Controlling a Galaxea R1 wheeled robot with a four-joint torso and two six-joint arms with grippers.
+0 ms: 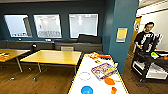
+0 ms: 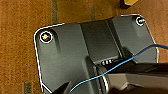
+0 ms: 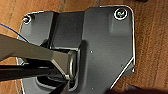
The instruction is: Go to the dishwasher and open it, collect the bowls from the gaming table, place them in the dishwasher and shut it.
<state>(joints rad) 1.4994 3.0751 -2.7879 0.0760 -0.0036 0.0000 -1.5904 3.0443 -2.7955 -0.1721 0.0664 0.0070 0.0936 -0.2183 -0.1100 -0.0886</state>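
In the head view a blue bowl [image 1: 87,90] sits at the near end of a long white-topped table [image 1: 90,65] with a yellow rim. An orange bowl [image 1: 109,81] lies to its right, and a second orange one [image 1: 113,90] stands closer to me at the table's right edge. The dishwasher is out of view. Both wrist views look down past the robot's own dark plate onto brown wood floor, and I cannot make out either gripper's state there.
A flat clear round plate [image 1: 85,75] and a colourful box [image 1: 103,70] also lie on the white table. Yellow tables [image 1: 53,57] stand to the left. On the right are a teal pillar [image 1: 122,37], a person [image 1: 146,37] and a black cart [image 1: 150,65].
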